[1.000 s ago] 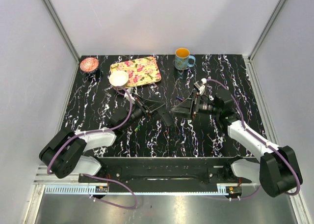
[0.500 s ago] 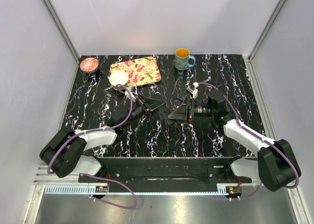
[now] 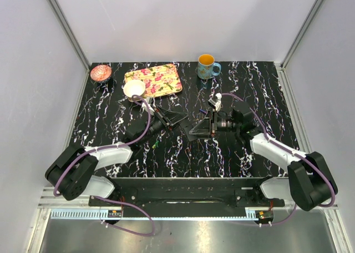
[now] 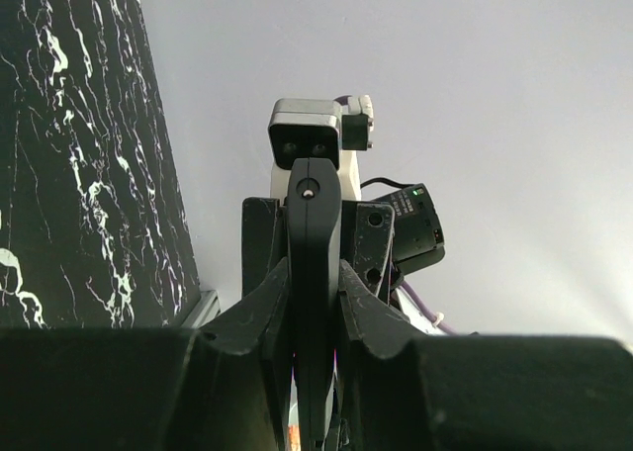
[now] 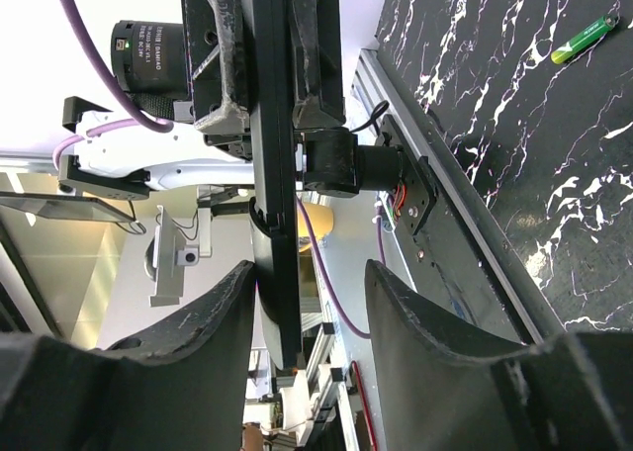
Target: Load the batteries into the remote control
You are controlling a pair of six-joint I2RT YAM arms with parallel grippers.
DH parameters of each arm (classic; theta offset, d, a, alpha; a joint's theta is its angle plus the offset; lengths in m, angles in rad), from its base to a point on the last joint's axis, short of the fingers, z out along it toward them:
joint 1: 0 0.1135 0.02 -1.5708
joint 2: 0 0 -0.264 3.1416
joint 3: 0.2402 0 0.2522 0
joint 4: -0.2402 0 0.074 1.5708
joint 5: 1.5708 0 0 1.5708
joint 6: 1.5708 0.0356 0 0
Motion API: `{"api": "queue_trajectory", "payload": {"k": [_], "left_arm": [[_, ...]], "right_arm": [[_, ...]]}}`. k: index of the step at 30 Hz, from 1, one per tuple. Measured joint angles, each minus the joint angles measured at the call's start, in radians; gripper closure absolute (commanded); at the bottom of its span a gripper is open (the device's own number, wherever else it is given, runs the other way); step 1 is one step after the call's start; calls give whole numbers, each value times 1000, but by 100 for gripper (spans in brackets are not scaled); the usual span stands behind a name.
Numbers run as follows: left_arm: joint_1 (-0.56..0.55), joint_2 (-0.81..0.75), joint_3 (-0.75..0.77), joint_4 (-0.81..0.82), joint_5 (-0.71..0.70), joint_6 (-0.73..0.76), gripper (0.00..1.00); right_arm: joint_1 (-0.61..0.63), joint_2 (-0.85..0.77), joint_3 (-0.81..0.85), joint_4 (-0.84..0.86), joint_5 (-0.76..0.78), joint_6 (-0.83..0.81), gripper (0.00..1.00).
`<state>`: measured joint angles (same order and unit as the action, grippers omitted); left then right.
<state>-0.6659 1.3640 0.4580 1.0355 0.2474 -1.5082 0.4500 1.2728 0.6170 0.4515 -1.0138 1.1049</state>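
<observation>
Left of the flowery tray (image 3: 166,82), at the far side of the black table (image 3: 266,97), sat a small pink bowl (image 3: 101,72). A white bowl (image 3: 134,88) sat at the tray's near left corner, touching it. In front of the tray, toward the arms, the left gripper (image 4: 315,293) was squeezed tight on the remote (image 4: 314,224). It held the flat black bar by its two long sides, with the free end sticking out past the fingers. A green battery (image 5: 585,38) lay alone on the table, farther in front of the tray than the left gripper and not touching anything. To the right of the tray and nearer the arms, the right gripper (image 5: 309,273) faced the left one with its fingers about half open. The free end of the remote reached into that gap. It was very close to one finger (image 5: 213,352), maybe touching it, but the depth was too unclear to be sure. The other finger was well apart from the bar. Right of the tray, at the far side, stood a blue mug (image 3: 207,67).
</observation>
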Motion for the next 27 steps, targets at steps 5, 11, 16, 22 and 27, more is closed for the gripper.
{"api": "queue_trajectory", "payload": {"k": [5,11,16,22,27], "left_arm": [[-2,4,0,-3,0,1,100],[-6,6,1,-5,0,1,100],[-6,6,1,-10,2,5,100],[-9,6,1,-10,6,10,100],[-10,8,1,-21,10,15,100]], "right_arm": [[7,3,7,-17,1,-8,51],[9,3,31,-58,4,-30,60],[14,3,53,-102,4,-56,66],[34,5,81,-174,14,-99,68],[41,5,94,-222,27,-130,71]]}}
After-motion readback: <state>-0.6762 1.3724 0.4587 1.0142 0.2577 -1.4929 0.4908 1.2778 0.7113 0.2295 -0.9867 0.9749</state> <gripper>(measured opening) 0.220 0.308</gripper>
